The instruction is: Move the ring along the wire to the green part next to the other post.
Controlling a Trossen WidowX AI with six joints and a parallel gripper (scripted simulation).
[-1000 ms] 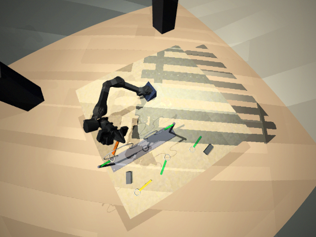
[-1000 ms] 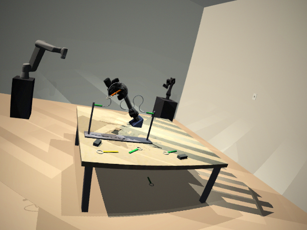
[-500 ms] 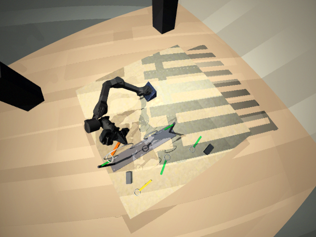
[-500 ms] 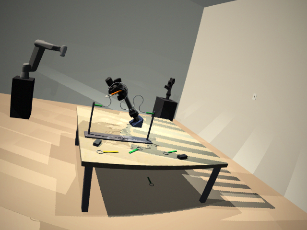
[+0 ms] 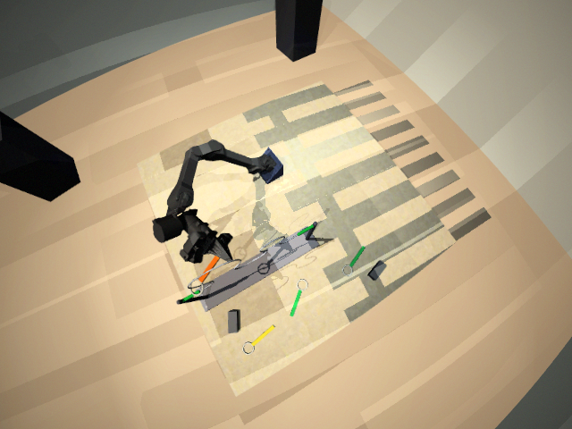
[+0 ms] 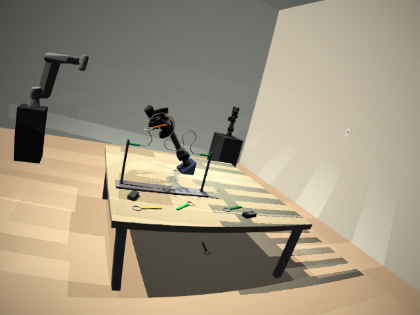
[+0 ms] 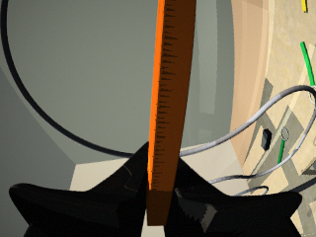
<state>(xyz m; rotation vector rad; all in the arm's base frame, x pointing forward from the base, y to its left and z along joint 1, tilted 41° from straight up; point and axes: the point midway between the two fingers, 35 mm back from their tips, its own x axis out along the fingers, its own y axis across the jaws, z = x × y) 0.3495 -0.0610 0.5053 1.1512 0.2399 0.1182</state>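
My gripper (image 5: 220,256) (image 6: 165,125) (image 7: 154,148) is shut on the orange handle (image 5: 208,270) (image 6: 157,126) (image 7: 173,74), near its end. The handle slants towards the left post (image 6: 125,163). Its ring (image 5: 201,281) (image 6: 146,129) is around the thin grey wire, off the left green part (image 5: 188,297) (image 6: 134,144) and above it; the wrist view does not show the ring. The wire (image 6: 174,125) (image 7: 253,118) arches over and passes behind my fingertips in the wrist view; whether they touch is unclear. The other green part (image 5: 306,230) (image 6: 205,155) is beside the right post (image 6: 206,172).
A grey base plate (image 5: 295,253) joins the posts. On the table lie a yellow-handled ring (image 5: 263,335) (image 6: 151,207), two green-handled rings (image 5: 296,302) (image 5: 357,256) and two dark blocks (image 5: 234,321) (image 5: 376,270). The wire has another loop towards the right post.
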